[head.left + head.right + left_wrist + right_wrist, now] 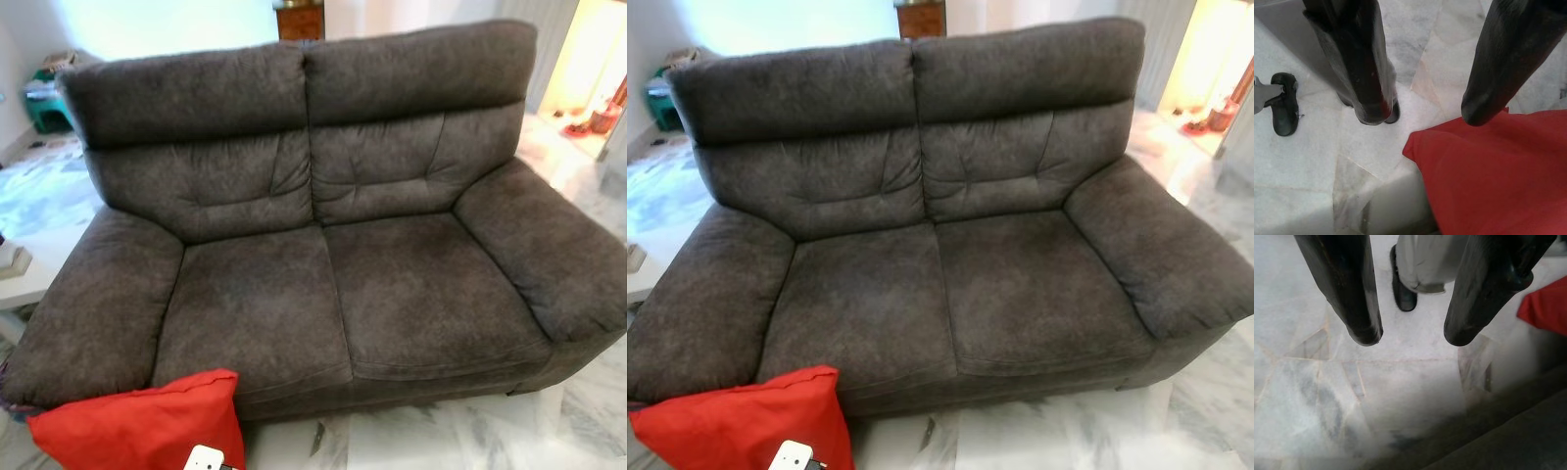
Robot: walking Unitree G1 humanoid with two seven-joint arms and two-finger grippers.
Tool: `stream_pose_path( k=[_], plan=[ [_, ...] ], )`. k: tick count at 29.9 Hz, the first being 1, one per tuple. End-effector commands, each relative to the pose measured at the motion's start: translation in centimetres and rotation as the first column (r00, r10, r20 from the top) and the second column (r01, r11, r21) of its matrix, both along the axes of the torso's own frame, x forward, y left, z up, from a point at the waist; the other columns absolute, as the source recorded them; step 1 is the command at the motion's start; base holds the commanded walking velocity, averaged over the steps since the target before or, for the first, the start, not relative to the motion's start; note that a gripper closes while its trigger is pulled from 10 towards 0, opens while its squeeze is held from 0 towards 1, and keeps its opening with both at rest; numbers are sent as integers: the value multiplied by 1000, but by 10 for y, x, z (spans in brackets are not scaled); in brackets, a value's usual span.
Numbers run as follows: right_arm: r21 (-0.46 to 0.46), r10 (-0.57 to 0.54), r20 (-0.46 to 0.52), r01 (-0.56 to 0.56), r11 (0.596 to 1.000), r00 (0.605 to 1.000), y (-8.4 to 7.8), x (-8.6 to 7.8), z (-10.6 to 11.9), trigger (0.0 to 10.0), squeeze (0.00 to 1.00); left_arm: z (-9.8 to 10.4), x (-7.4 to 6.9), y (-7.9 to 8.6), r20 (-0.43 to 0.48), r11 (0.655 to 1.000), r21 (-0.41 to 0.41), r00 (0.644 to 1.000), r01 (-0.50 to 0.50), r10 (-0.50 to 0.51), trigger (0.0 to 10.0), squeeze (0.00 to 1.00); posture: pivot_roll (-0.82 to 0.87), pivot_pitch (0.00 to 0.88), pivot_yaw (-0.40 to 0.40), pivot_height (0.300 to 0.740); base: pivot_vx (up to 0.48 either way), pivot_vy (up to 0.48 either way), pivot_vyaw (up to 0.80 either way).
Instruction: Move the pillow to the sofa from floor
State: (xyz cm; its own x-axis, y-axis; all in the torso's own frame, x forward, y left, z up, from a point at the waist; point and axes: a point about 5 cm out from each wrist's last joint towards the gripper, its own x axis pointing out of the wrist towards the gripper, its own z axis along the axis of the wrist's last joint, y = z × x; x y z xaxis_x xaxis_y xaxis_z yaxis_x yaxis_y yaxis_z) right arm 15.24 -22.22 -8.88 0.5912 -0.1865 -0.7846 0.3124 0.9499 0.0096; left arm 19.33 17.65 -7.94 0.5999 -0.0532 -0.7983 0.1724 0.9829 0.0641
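A red pillow (137, 426) lies on the marble floor (441, 436) at the lower left of the frame, against the front corner of the dark grey sofa (323, 225). The left claw (1422, 110) hangs spread just above the pillow's edge. The right claw (1410, 335) hangs spread over bare floor.

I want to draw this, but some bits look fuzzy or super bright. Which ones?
Left eye view: the doorway behind the sofa glows washed-out white-yellow. Right wrist view: the marble floor is smeary below the right gripper. Left wrist view: the red pillow looks sharp.
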Motion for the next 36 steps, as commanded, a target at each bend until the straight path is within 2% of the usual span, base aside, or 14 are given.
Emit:
stream_pose_path(
  k=[1,11,18,36],
  plan=[
    [22,20,-5,-20,1000,1000,10,1,-2,10000,0,-4,-9,8,-33,1000,23,999,-1,2,10000,0,-50,43,53,740,0,330,0],
    [-5,35,5,-35,999,999,-1,9,3,10000,0,-3,-6,0,-27,1000,1,1000,-17,17,10000,0,-50,25,16,740,0,325,0],
    [-11,49,11,-49,999,999,-2,12,5,10000,0,-3,-6,-2,-27,1000,-4,999,-23,22,10000,0,-46,26,12,740,0,312,0],
    [1,42,-7,-42,999,999,2,3,1,10000,0,-5,-10,4,-45,1000,30,999,8,-7,10000,0,-44,45,36,740,0,0,800]
  ],
)
